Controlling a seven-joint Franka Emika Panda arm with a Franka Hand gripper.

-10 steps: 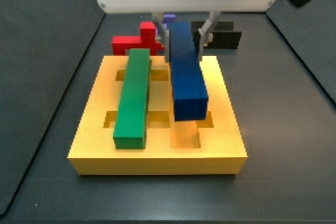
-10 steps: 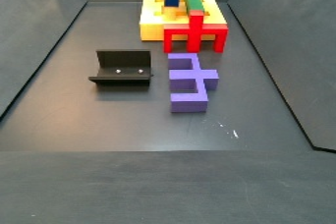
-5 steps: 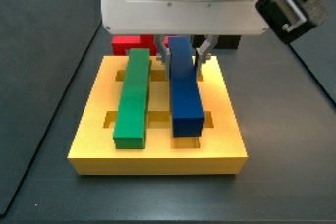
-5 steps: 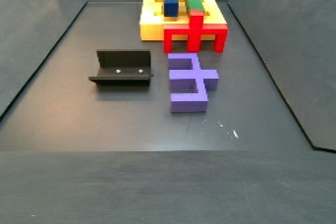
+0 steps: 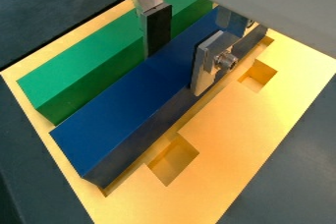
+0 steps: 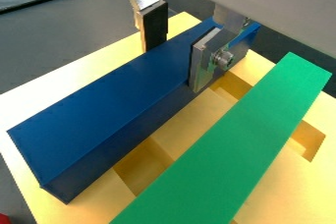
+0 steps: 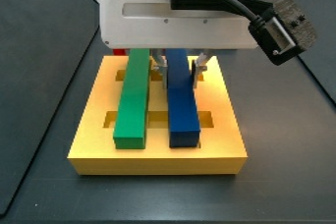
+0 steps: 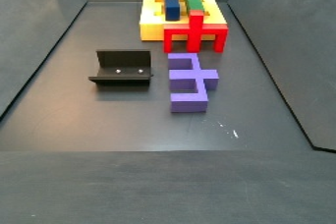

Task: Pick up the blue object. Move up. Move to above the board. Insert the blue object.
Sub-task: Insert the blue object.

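Observation:
The blue object (image 5: 132, 110) is a long royal-blue bar held just above a long groove of the yellow board (image 5: 282, 90), parallel to the green bar (image 5: 92, 66). It also shows in the wrist view (image 6: 105, 120) and in both side views (image 7: 182, 105) (image 8: 171, 5). My gripper (image 5: 182, 46) straddles the bar near its middle, one finger on each long side, shut on it. The gripper also shows in the wrist view (image 6: 178, 43) and in a side view (image 7: 182, 66). The board (image 7: 157, 159) shows square cut-outs beside the bars.
A red piece (image 8: 197, 33) stands at the board's edge (image 8: 151, 27). A purple block (image 8: 191, 81) lies on the dark floor, with the fixture (image 8: 121, 68) beside it. The green bar (image 7: 133, 95) lies close beside the blue one.
The blue bar was held higher above the board. It has come down with my gripper and is now just above the groove.

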